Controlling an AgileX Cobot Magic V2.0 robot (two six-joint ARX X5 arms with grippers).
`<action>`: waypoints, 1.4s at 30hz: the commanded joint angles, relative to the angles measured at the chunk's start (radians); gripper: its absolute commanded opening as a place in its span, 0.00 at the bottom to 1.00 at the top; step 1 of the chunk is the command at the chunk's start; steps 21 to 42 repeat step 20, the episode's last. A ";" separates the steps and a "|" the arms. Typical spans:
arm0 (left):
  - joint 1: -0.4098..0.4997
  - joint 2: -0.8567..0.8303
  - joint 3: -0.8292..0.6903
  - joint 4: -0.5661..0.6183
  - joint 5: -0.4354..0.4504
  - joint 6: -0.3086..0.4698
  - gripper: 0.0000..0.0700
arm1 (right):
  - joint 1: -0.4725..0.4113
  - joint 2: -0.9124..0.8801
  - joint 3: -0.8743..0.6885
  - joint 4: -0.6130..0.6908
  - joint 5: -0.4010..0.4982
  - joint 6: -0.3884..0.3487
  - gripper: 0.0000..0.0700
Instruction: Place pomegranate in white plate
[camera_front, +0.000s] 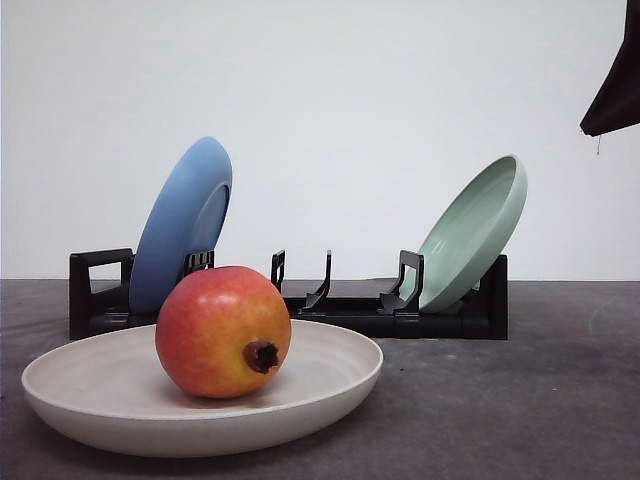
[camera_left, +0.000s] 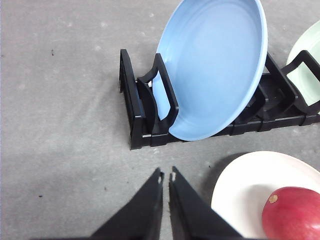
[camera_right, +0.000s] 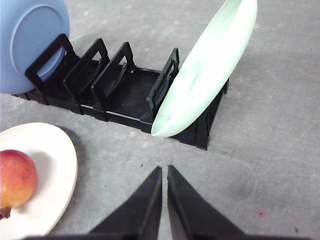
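Pomegranate (camera_front: 222, 331): resting inside white plate (camera_front: 330, 385), crown forward. Judged firm, fairly heavy, glossy and roll-prone; grip across its widest middle. Left gripper (camera_left: 166, 176) and right gripper (camera_right: 164, 171): jaws closed, empty.

Pomegranate (camera_front: 222, 331) sits in the white plate (camera_front: 330, 385), near its middle, crown tip facing forward. The plate lies flat on the worktop (camera_front: 540, 400) at the front left. Behind it stands the rack (camera_front: 340, 310), running left to right. One plate (camera_front: 180, 225) leans in the rack's left end, another plate (camera_front: 472, 232) leans at its right end, with open slots between them.
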 joint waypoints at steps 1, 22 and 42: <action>-0.001 0.005 0.008 0.015 -0.001 0.000 0.00 | 0.001 0.006 0.003 0.010 0.000 -0.010 0.02; 0.069 -0.414 -0.404 0.270 -0.042 0.033 0.00 | 0.001 0.006 0.003 0.010 -0.001 -0.010 0.02; 0.069 -0.414 -0.404 0.270 -0.042 0.033 0.00 | 0.001 0.006 0.003 0.010 -0.001 -0.010 0.02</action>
